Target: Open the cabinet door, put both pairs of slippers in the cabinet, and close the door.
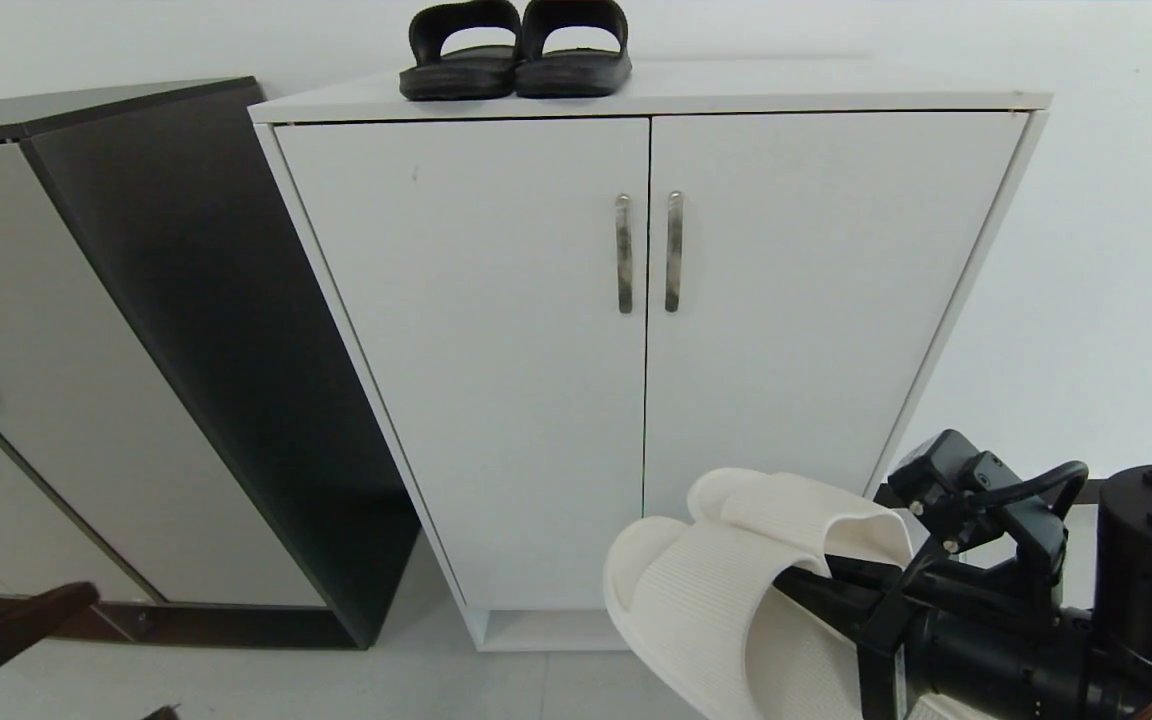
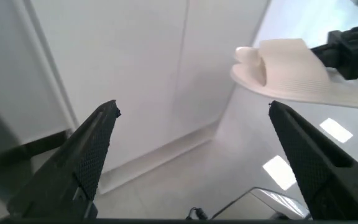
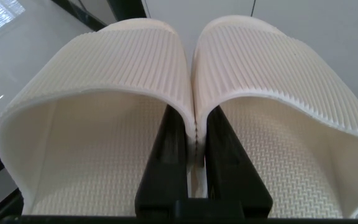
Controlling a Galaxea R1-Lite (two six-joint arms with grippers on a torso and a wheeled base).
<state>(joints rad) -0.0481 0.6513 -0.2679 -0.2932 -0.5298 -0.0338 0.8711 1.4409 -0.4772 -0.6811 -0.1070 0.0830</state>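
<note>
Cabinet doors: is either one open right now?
No, both white cabinet doors sit flush and shut, their two metal handles side by side at the seam.

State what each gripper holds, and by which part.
Right gripper: the white slippers, pinched together by the adjoining inner walls of their straps. Left gripper: open, holding nothing.

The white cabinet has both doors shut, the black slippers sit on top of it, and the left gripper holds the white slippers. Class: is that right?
One slip: the white slippers are held by the right gripper, not the left, as the right wrist view shows. The left gripper is open and empty. The white cabinet is shut, with the black slippers on top.
</note>
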